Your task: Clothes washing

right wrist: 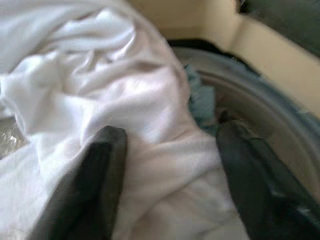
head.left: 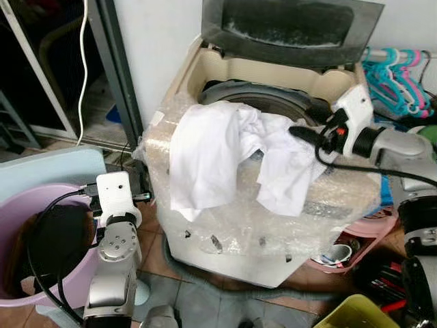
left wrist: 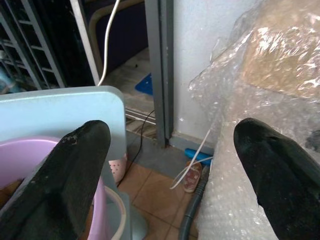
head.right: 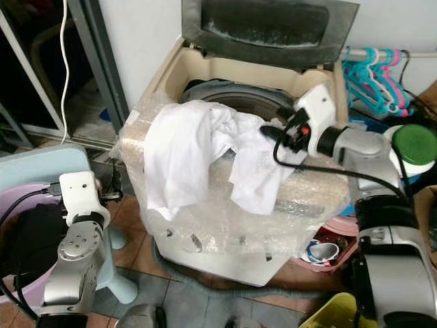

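From the left eye view, a top-loading washing machine (head.left: 273, 225) wrapped in bubble wrap stands with its lid (head.left: 290, 27) raised. A white garment (head.left: 225, 154) is draped over the front rim, part of it toward the drum (head.left: 259, 96) and the rest hanging down the front panel. It looks only half loaded. The right gripper (head.left: 300, 131) reaches over the rim onto the cloth, probably to push or lift it into the drum. The left arm is low beside the machine, near a pink tub (head.left: 27, 253) that holds dark laundry.

In the right eye view the same layout shows, with teal hangers (head.right: 372, 75) to the right of the machine and the right gripper at the garment's upper fold.

In the left wrist view the left gripper (left wrist: 172, 165) is spread wide and holds nothing, pointing between the tub and the bubble wrap (left wrist: 270, 100), apparently idle.

In the right wrist view the right gripper's fingers (right wrist: 105, 170) are parted and straddle a bunch of the white cloth without clamping it yet. The drum opening lies just beyond.
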Controlling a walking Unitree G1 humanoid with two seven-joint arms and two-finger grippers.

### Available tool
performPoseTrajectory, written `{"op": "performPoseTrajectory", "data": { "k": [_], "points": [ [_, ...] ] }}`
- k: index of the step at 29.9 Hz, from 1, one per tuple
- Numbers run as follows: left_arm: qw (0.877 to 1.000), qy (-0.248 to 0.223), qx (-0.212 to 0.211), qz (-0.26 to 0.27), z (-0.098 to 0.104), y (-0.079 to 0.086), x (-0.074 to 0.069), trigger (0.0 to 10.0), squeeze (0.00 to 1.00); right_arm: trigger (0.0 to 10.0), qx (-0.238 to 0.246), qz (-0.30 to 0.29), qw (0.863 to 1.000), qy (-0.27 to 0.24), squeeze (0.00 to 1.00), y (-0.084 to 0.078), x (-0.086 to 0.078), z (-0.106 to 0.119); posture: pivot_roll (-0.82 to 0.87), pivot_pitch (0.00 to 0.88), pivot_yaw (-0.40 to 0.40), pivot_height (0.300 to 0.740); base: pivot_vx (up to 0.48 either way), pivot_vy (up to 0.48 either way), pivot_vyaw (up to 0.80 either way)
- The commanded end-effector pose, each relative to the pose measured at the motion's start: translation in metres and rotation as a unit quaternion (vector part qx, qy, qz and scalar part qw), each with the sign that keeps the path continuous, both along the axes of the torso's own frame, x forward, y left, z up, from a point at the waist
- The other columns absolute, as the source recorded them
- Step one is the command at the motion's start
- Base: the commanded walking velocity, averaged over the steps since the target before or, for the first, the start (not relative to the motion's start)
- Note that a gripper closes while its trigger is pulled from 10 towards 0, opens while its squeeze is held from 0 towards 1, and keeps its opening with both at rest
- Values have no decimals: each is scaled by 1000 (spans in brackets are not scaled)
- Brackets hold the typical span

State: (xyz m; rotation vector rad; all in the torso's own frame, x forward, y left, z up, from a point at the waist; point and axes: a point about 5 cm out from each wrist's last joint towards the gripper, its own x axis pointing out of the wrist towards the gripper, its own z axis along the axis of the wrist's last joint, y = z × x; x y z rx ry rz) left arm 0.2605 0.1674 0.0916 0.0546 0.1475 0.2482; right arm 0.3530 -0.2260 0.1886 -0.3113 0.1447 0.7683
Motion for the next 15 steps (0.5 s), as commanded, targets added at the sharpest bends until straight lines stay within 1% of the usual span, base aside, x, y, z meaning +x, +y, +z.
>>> {"op": "performPoseTrajectory", "data": {
  "k": [1,2,5,6,7,8,9,12,15],
  "points": [
    [1000,-1,0,-2,1,-2,0,10000,0,10000,-1,14,1000,0,1000,3,-1,3,16,0,-37,740,0,0,0],
    [1000,0,0,-2,1,-2,0,10000,0,10000,-7,23,1000,8,1000,3,-4,0,16,0,-36,740,0,0,0],
    [1000,0,0,-3,1,-2,0,10000,0,10000,-58,12,998,10,1000,2,-4,-9,15,0,-36,740,0,0,0],
    [1000,0,1,-3,1,-2,0,10000,0,6275,-106,4,994,10,937,0,-4,-16,14,0,-36,740,0,0,0],
    [1000,0,0,-4,1,-2,0,10000,0,3333,-128,1,992,9,882,-1,-4,-20,14,0,-36,740,0,0,0],
    [1000,0,0,-4,1,-2,0,10000,0,3333,-139,0,990,8,882,-1,-4,-22,14,0,-36,740,0,0,0],
    [1000,1,0,-4,0,-2,0,10000,0,0,-139,11,990,13,0,2,-5,-25,14,0,-36,740,0,0,0],
    [1000,1,0,-4,0,-3,0,10000,0,0,-130,14,991,18,0,8,-6,-29,18,0,-38,740,0,0,0],
    [1000,1,0,-3,0,-3,-1,10000,0,0,-136,5,991,18,0,7,-5,-32,19,0,-39,740,0,0,0]
  ]
}}
